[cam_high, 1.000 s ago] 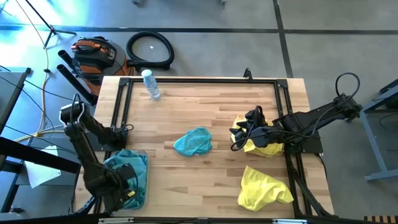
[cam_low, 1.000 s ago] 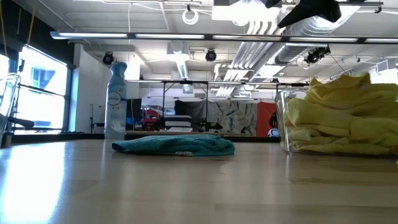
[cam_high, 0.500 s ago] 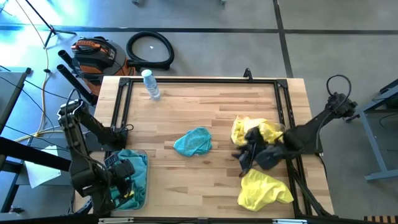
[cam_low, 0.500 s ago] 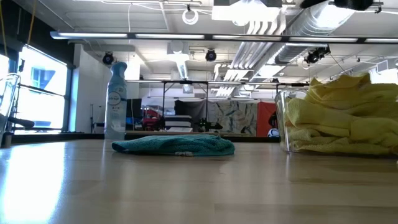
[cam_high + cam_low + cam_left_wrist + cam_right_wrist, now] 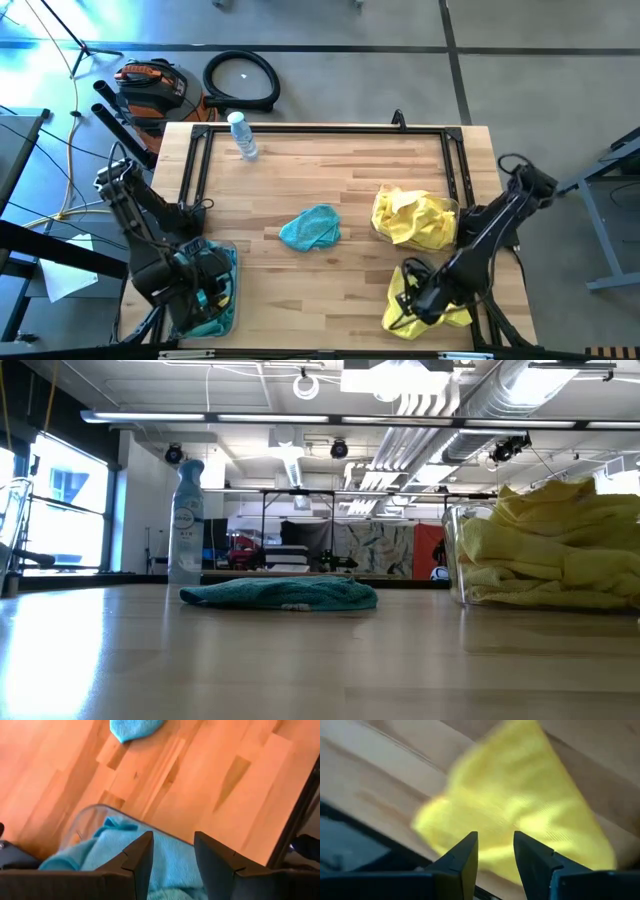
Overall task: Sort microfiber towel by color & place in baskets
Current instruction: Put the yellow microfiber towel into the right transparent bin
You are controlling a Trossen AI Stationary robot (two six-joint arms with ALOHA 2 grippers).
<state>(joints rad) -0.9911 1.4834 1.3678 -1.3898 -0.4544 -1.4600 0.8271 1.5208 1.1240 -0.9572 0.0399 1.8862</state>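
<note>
Standing on a wooden table (image 5: 340, 165), two tubs (image 5: 445, 215) hold sorted cloths (image 5: 410, 218); the right gripper (image 5: 408, 300), fingers slightly apart and empty, hovers over a loose yellow cloth (image 5: 445, 300).

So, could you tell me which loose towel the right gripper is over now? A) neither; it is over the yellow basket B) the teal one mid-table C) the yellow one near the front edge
C: the right gripper hangs over the loose yellow towel, away from the teal towel and the yellow basket.
</note>
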